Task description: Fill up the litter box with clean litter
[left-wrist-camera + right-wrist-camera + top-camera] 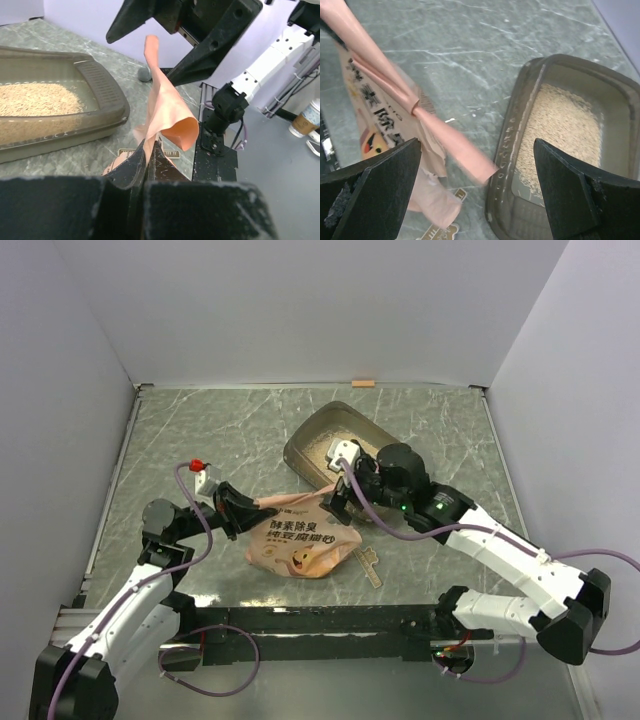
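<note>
We looked at a grey marble-patterned table [200,430] with two robot arms. The left claw [150,155] was pinched fully shut on a thin fold of the orange bag [170,110]. From that grip the film rose ahead of the claw as a twisted, curled flap. In the overhead view, the rest of the orange bag [300,545] hung down just to the right of the left claw [235,510].

The right claw [477,145] stood spread as wide as it went and held nothing. A narrow, twisted strip of the bag [375,100] crossed beneath the gap between its fingers; we could not tell whether it touched them. The litter box [512,135] sat below and towards the right-hand finger, with its rim near the strip's end. Clean litter [560,120] already lay inside as a pale, sandy bed, though the near end of the floor showed bare.

We judged the bag to be thin, soft, crinkly film that was slippery and prone to folding. It appeared mostly slack, so probably light, but any grains left inside would shift as it tilted. We judged a sealed seam or bottom corner, well away from the open mouth, to be the safest hold. The box looked stiff and stable.
</note>
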Tool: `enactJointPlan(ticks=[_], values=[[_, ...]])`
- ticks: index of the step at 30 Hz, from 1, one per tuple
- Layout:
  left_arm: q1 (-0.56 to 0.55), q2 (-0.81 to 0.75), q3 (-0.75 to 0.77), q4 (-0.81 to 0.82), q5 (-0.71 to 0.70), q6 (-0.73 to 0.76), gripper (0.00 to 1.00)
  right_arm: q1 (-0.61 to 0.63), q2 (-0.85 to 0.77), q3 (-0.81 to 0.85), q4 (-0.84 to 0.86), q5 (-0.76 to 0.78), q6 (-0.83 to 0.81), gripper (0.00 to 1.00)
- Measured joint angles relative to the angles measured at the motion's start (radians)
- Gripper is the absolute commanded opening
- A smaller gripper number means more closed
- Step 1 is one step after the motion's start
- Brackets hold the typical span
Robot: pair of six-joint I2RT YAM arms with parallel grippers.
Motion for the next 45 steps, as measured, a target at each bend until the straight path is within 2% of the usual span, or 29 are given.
enactJointPlan(ticks=[7, 11, 14, 17, 18, 20, 21, 23, 24, 25, 28, 31, 34, 37, 41, 45], values=[[-0.009, -0.007, -0.002, 0.014, 0.027, -0.008, 0.01, -0.036, 0.001, 0.01, -0.028, -0.277, -0.043, 1.0], [-0.01, -0.01, -0.002, 0.012, 0.03, -0.008, 0.01, -0.035, 0.091, 0.061, -0.045, -0.381, -0.055, 0.98], [-0.012, -0.017, -0.002, 0.005, 0.031, -0.006, 0.01, -0.033, 0.175, 0.1, -0.057, -0.44, -0.058, 0.94], [-0.014, -0.024, -0.002, 0.001, 0.034, -0.002, 0.01, -0.021, 0.232, 0.125, -0.067, -0.458, -0.072, 0.59], [-0.014, -0.026, -0.002, -0.003, 0.035, 0.001, 0.01, -0.013, 0.254, 0.138, -0.077, -0.463, -0.072, 0.28], [-0.016, -0.032, -0.002, -0.023, 0.032, 0.011, 0.01, -0.002, 0.28, 0.157, -0.087, -0.466, -0.084, 0.03], [-0.016, -0.038, 0.003, -0.055, 0.026, 0.026, 0.03, 0.003, 0.292, 0.17, -0.096, -0.468, -0.081, 0.0], [-0.013, -0.048, 0.035, -0.169, -0.012, 0.083, 0.11, 0.008, 0.303, 0.18, -0.112, -0.463, -0.078, 0.0], [-0.014, -0.05, 0.064, -0.244, -0.041, 0.121, 0.23, 0.008, 0.303, 0.182, -0.112, -0.455, -0.077, 0.0], [-0.016, -0.05, 0.103, -0.328, -0.079, 0.154, 0.27, 0.008, 0.303, 0.188, -0.114, -0.447, -0.076, 0.0], [-0.024, -0.061, 0.256, -0.578, -0.298, 0.242, 0.27, 0.034, 0.307, 0.209, -0.12, -0.364, -0.071, 0.0], [-0.029, -0.138, 0.306, -0.717, -0.572, 0.282, 0.32, 0.076, 0.331, 0.275, -0.156, -0.241, -0.048, 0.0], [-0.022, -0.256, 0.306, -0.784, -0.828, 0.301, 0.37, 0.132, 0.367, 0.35, -0.198, -0.134, -0.035, 0.0], [-0.022, -0.37, 0.301, -0.799, -1.001, 0.314, 0.4, 0.211, 0.415, 0.452, -0.271, -0.008, -0.028, 0.0], [-0.022, -0.43, 0.298, -0.8, -1.137, 0.315, 0.41, 0.294, 0.517, 0.636, -0.412, 0.117, -0.024, 0.0], [-0.022, -0.41, 0.298, -0.827, -1.193, 0.315, 0.41, 0.356, 0.64, 0.799, -0.46, 0.26, -0.019, 0.0]])
